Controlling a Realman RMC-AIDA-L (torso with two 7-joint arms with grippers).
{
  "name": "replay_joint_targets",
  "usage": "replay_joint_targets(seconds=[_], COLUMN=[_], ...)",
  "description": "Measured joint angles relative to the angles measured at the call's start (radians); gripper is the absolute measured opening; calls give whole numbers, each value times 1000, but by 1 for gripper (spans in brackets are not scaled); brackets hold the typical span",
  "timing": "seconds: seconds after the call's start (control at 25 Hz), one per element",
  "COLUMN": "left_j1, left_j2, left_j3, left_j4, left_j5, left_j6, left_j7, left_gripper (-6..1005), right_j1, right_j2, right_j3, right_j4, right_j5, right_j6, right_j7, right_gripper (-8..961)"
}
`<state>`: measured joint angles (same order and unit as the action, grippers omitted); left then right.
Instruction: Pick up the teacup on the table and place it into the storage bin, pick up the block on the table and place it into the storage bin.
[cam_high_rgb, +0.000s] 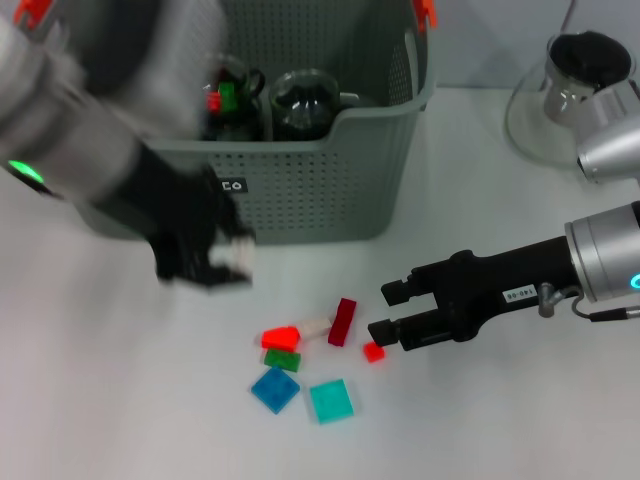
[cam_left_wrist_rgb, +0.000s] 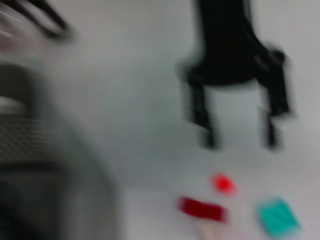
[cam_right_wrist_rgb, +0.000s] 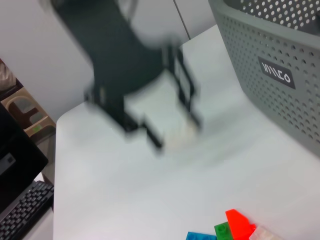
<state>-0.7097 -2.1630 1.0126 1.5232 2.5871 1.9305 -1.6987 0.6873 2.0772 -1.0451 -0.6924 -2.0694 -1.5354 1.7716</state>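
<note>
**Left gripper carries a pale block in front of the bin; right gripper waits beside the loose blocks**

On the white counter (cam_high_rgb: 110, 400) you have a scatter of small plastic blocks: a bright red wedge-shaped block (cam_high_rgb: 280, 337), a dark green block (cam_high_rgb: 283, 360) touching it, a blue square block (cam_high_rgb: 274, 389), a teal square block (cam_high_rgb: 330, 400), a cream block (cam_high_rgb: 315, 326) and a dark red oblong block (cam_high_rgb: 343, 321) leaning against it, and a tiny red cube (cam_high_rgb: 374, 351). A glass teapot with a black lid (cam_high_rgb: 575, 85) stands well apart at the far right.

The large grey-green perforated plastic storage bin (cam_high_rgb: 300, 185), with orange handle clips and a small black label on its front, sits behind the blocks. Inside it you can see dark glass vessels and a small red and green piece; whether one of them is the teacup, you cannot tell.

Your left gripper (cam_high_rgb: 215, 258) hangs just in front of the bin's front wall, above the counter, motion-blurred. Its jaws pinch a pale whitish block (cam_right_wrist_rgb: 170, 117), which shows clearest in the right wrist view. The thick grey forearm crosses over the bin's near-left corner and hides part of it.

Your right gripper (cam_high_rgb: 388, 312) reaches in low from the right, slanting down, with its jaws spread and holding nothing. The lower finger hovers above the counter near the tiny red cube.
</note>
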Motion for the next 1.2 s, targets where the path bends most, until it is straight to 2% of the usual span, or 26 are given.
replay_joint_targets(seconds=[0.16,0.28,0.36,0.44,0.52,0.64,0.88,1.16,1.2], left_j1=[-39,-64,-84,-107,-146,-182,-218,-213,-210], left_j2=[26,56,86,107,131,150,161,162,163], left_j3=[-249,-329,-335,-324,-295,-255,-213,-212,-213], left_j4=[83,60,-15,-101,-228,-346,-459,-434,-423], left_j5=[-85,-117,-137,-141,-123,-108,-65,-43,-41], left_j6=[1,-126,-225,-310,-423,-543,-721,-741,-732], left_j7=[-63,-162,-215,-247,-288,-320,-381,-405,-409], left_gripper=[443,453,460,467,474,484,504,527,569], right_j1=[0,4,7,8,9,9,9,0,-1], right_j2=[-3,-3,-3,-2,-1,-1,-3,-5,-6], right_j3=[1,0,-1,-2,-4,-3,-1,-1,-1], right_j4=[-3,-4,-4,-4,-4,-4,-3,-3,-3], right_j5=[0,-1,-1,-2,-2,-2,-4,-5,-5], right_j6=[-6,-6,-7,-6,-6,-10,-15,-18,-18], right_j7=[0,-4,-11,-16,-16,-15,-13,-17,-18], right_gripper=[713,714,714,714,714,714,713,713,713])
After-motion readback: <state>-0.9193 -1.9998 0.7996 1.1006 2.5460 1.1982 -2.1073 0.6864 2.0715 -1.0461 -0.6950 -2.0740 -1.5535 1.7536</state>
